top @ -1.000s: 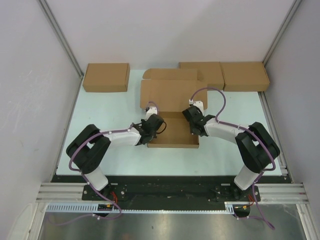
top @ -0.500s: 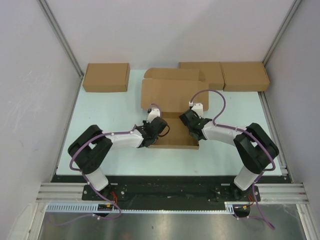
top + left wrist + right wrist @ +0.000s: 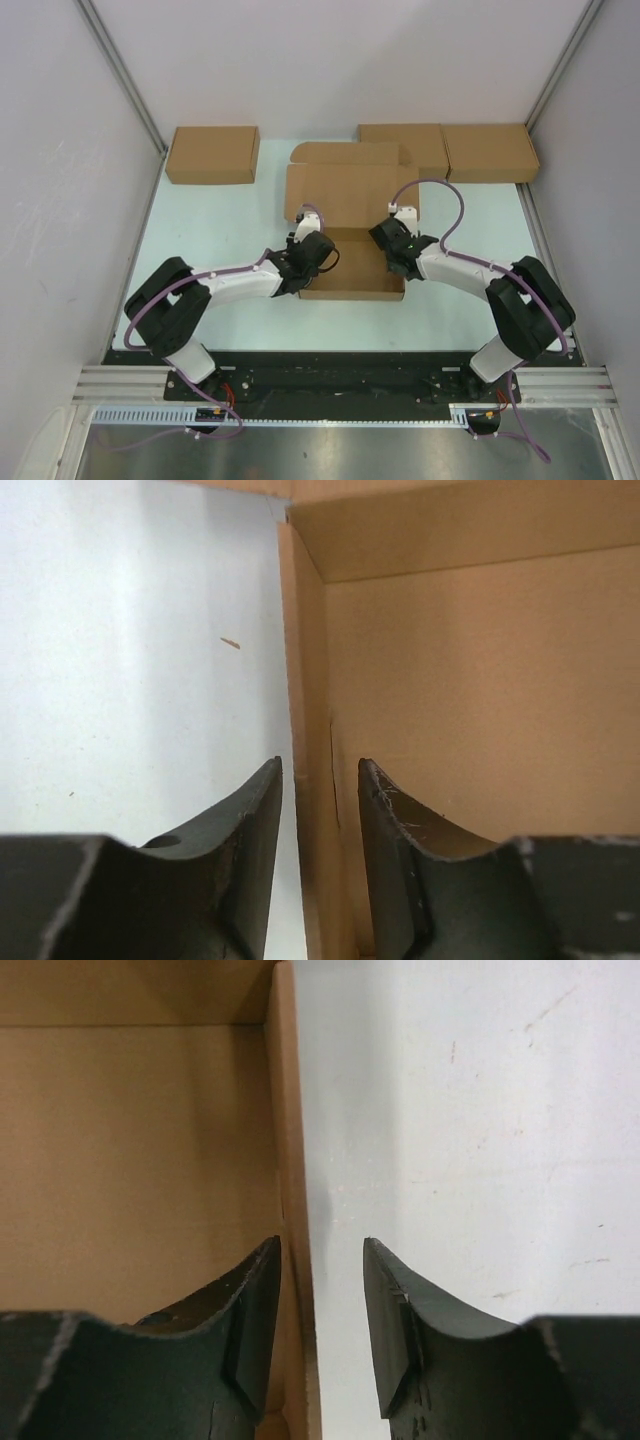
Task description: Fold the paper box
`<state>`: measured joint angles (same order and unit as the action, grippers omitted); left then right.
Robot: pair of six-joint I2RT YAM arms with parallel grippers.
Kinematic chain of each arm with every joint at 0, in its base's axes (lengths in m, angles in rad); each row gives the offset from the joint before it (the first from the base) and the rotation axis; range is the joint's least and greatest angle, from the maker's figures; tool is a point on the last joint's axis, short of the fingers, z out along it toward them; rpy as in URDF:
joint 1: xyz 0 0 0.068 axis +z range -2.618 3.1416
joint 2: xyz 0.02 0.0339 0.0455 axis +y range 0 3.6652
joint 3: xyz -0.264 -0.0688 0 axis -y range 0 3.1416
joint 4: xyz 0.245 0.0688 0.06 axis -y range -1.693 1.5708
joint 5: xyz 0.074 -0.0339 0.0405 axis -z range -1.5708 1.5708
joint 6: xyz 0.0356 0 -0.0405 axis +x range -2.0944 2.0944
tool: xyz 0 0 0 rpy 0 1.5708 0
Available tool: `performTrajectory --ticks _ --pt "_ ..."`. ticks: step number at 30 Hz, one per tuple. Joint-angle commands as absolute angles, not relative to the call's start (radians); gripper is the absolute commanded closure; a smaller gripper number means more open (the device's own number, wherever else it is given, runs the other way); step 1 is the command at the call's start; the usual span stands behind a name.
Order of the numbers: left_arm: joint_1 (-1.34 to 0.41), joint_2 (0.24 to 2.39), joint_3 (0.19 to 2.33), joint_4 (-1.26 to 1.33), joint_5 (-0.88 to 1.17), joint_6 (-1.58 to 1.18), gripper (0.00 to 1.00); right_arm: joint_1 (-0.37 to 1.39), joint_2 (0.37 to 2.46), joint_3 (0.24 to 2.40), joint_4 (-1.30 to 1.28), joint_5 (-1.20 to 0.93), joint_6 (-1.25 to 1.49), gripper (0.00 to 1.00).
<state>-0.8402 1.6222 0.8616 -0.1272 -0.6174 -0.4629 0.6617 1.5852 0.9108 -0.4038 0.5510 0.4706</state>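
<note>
While the box (image 3: 345, 200) lies mid-frame, the left gripper (image 3: 320, 770) and right gripper (image 3: 320, 1245) straddle its side walls, fingers parted, seemingly not pinching them

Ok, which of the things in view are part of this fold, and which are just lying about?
In the job:
- paper box, open, mid-table
- left gripper, jaws apart astride its left wall
- right gripper, jaws apart astride its right wall

Lying about:
- back-left cardboard box
- back-middle cardboard box, partly behind the lid
- back-right cardboard box
</note>
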Motion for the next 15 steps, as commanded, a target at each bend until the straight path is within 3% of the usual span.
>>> performTrajectory --ticks 1,2,6,8,15 --pt "-0.836 1.552 0.911 -0.129 -0.63 -0.462 0.6 0.647 1.528 0.91 -0.414 0.54 0.469 0.57" --pt "-0.835 1.548 0.911 -0.126 -0.63 -0.459 0.62 0.647 1.525 0.911 -0.411 0.535 0.468 0.63" --pt "-0.831 1.551 0.908 -0.118 -0.612 -0.456 0.86 0.644 1.525 0.91 -0.405 0.525 0.472 0.82" --pt "-0.833 1.563 0.905 -0.117 -0.597 -0.465 0.91 0.652 1.528 0.91 -0.403 0.522 0.477 0.9" --pt "-0.836 1.575 0.867 -0.084 -0.555 -0.489 0.97 0.678 1.543 0.91 -0.4 0.523 0.489 0.98"
